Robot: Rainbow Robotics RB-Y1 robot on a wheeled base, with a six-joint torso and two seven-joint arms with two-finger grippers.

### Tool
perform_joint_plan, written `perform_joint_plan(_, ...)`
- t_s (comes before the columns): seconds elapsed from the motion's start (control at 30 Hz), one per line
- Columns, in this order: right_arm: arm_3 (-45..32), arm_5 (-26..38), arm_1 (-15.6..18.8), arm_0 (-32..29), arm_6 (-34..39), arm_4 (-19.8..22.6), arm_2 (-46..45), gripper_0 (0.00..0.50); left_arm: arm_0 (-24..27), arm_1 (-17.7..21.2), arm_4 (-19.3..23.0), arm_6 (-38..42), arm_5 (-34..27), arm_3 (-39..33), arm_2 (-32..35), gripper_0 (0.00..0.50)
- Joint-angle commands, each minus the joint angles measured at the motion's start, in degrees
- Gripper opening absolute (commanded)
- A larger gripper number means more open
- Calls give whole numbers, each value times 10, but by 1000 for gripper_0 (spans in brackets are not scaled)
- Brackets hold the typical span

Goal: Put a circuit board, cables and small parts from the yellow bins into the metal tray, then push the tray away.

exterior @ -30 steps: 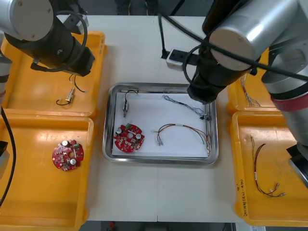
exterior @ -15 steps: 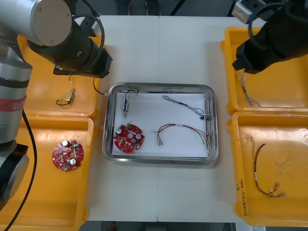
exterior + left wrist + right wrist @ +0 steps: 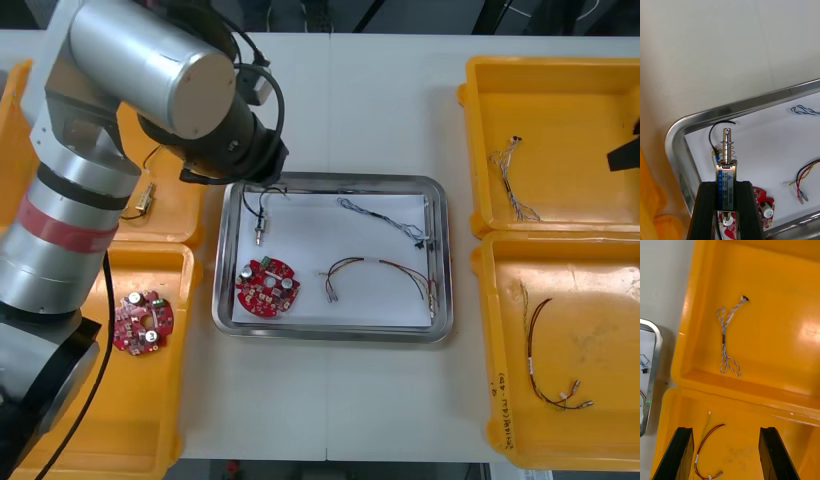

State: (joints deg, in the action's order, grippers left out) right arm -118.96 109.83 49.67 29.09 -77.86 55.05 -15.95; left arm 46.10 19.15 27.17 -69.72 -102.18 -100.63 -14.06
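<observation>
Wrist view: left tool (image 3: 727, 189) grasping small metal part (image 3: 727, 161) above metal tray (image 3: 675, 135)'s eleven-o'clock corner; front view: left arm (image 3: 150, 60) covers it; right tool (image 3: 726, 437) released over yellow bins (image 3: 790, 315).

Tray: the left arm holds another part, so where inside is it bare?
Bare: mid tray, between lying part, blue-white cable and red-yellow cable; also near strip right of board. Crowded: the left side, under the left end effector's held part. Right end effector: open, over the right bins.
</observation>
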Motion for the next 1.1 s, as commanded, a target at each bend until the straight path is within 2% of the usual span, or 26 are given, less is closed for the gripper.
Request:
perform_joint_plan(0.03,-21,2,24,-50,5,5,-72,500,-1,-22,-19,77,27,17,-30,1)
perform_joint_plan(0.3,-44,2,13,-119,5,-31,-120,500,-19,-27,-26,86,75,41,-68,1)
perform_joint_plan(0.67,-65,2,-43,-155,2,-86,-145,500,-36,-27,-35,92,105,60,-101,1)
perform_joint_plan(1.1,-87,2,-76,-203,7,-79,-156,500,-39,-26,-46,96,152,101,-127,3)
